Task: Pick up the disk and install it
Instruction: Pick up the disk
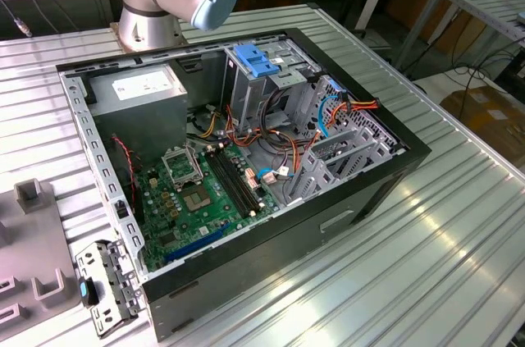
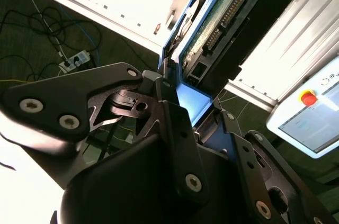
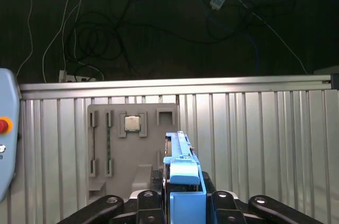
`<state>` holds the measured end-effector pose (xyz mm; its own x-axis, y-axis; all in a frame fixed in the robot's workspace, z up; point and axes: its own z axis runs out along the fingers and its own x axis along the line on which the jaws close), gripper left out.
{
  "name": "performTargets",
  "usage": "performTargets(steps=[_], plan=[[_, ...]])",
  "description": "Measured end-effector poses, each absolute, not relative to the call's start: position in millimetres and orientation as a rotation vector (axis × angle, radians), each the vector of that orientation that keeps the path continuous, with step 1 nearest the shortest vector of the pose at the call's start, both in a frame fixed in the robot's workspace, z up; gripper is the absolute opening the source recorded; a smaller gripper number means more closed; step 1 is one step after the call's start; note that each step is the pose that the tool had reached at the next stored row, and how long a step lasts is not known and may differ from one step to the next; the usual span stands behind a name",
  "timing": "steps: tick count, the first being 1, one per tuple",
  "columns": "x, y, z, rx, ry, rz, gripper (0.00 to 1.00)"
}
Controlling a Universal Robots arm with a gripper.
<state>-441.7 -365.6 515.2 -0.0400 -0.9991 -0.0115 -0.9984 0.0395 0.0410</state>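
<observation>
The arm's fingers [image 2: 172,113] are clamping the disk [image 2: 225,15], bright blue carrier framing its green circuit board and dark body

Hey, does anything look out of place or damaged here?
Nothing looks damaged or spilled. The hand holds the disk squarely between its fingers. The one stray part is a bracket lying loose on the table beside the open case.

Cam setup
Exterior view looked down on the computer case [image 1: 246,158]; both wrist views hugged the gripper [image 3: 183,195], sharing the disk [image 3: 183,155].
</observation>
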Motion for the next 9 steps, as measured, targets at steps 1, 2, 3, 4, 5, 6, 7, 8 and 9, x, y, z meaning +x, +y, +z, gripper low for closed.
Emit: performTargets(steps=[1,2,3,4,5,6,7,8,9], plan=[[-441.1,-365.6,515.2,2.162,-2.250,-0.059,0.37],[-440.5,-365.6,515.2,2.163,-2.250,-0.059,0.37],[-440.1,-365.6,515.3,2.163,-2.250,-0.059,0.37],[-439.4,-365.6,515.2,2.163,-2.250,-0.059,0.37],[-438.8,-365.6,515.2,2.163,-2.250,-0.059,0.37],[-438.5,-365.6,515.2,2.163,-2.250,-0.059,0.37],[-438.0,-365.6,515.2,2.163,-2.250,-0.059,0.37],[-437.5,-365.6,515.2,2.163,-2.250,-0.059,0.37],[-437.0,-365.6,515.3,2.163,-2.250,-0.059,0.37]])
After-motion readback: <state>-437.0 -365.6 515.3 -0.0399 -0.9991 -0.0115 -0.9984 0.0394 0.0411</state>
